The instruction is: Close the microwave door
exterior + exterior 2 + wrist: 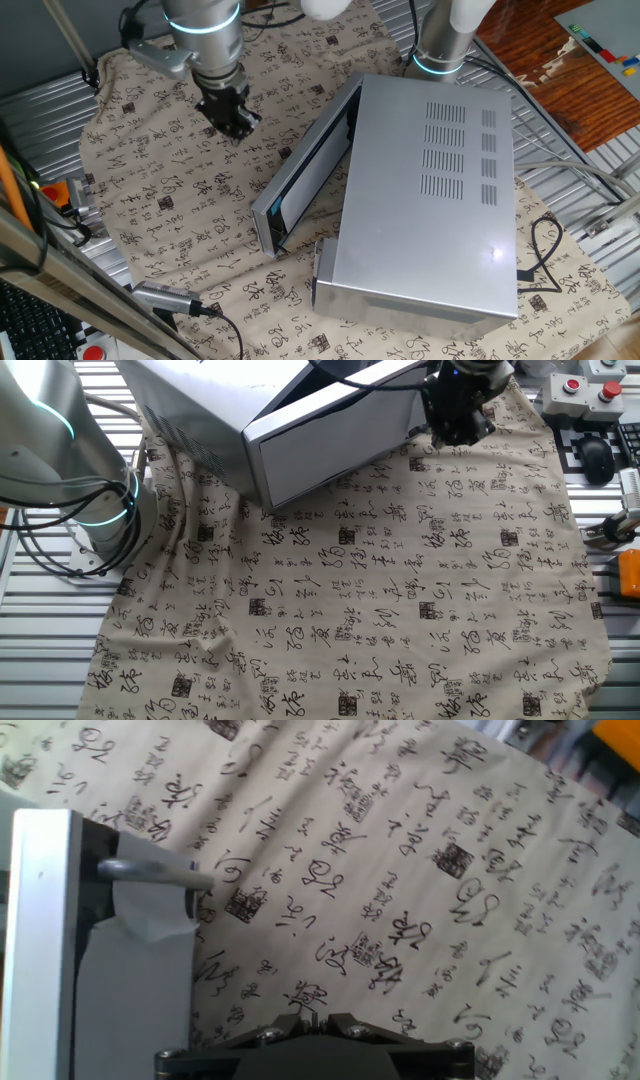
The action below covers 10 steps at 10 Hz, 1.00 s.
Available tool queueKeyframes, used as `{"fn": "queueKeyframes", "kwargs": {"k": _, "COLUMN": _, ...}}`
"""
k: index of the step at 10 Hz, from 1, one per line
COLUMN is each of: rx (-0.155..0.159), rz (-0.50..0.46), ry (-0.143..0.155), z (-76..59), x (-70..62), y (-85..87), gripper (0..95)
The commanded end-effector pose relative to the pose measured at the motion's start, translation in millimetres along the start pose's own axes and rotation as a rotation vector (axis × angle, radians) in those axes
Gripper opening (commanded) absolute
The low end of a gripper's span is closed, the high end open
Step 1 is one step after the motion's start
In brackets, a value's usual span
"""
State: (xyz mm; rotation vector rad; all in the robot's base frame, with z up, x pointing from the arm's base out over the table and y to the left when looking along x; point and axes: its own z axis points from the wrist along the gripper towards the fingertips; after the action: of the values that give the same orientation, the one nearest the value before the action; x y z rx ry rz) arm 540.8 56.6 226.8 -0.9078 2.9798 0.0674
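Observation:
The microwave (430, 200) is a big silver box with vent slots on top, lying on a printed cloth. The microwave door (305, 170) stands partly open, swung out from the front towards the left. In the other fixed view the door (340, 445) shows its pale outer face below the microwave (190, 400). In the hand view the door's edge (40, 920) and its bar handle (150, 870) are at the left. My gripper (232, 122) hangs over the cloth to the left of the door, apart from it, shut and empty. It also shows in the other fixed view (455, 428) and the hand view (315, 1018).
A second arm's base (440, 45) stands behind the microwave, also in the other fixed view (95, 495). A black cable (540, 250) trails from the microwave's right side. A button box (585, 390) and an orange object (628, 572) sit off the cloth's edge.

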Motion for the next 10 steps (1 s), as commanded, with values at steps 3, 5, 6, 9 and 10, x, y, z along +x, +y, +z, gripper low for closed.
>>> {"fn": "queueKeyframes", "kwargs": {"k": 3, "rx": -0.013, "rz": 0.018, "ry": 0.001, "z": -2.8, "x": -23.4, "y": 21.9, "gripper": 0.0}}
{"fn": "queueKeyframes", "kwargs": {"k": 5, "rx": -0.013, "rz": 0.042, "ry": 0.005, "z": -8.0, "x": -30.6, "y": 33.6, "gripper": 0.0}}
{"fn": "queueKeyframes", "kwargs": {"k": 6, "rx": -0.017, "rz": 0.078, "ry": 0.005, "z": -9.7, "x": -33.4, "y": 45.9, "gripper": 0.0}}
{"fn": "queueKeyframes", "kwargs": {"k": 9, "rx": -0.015, "rz": 0.135, "ry": 0.006, "z": -9.8, "x": -35.3, "y": 73.0, "gripper": 0.0}}
{"fn": "queueKeyframes", "kwargs": {"k": 10, "rx": -0.016, "rz": 0.155, "ry": 0.005, "z": -9.4, "x": -35.7, "y": 77.8, "gripper": 0.0}}
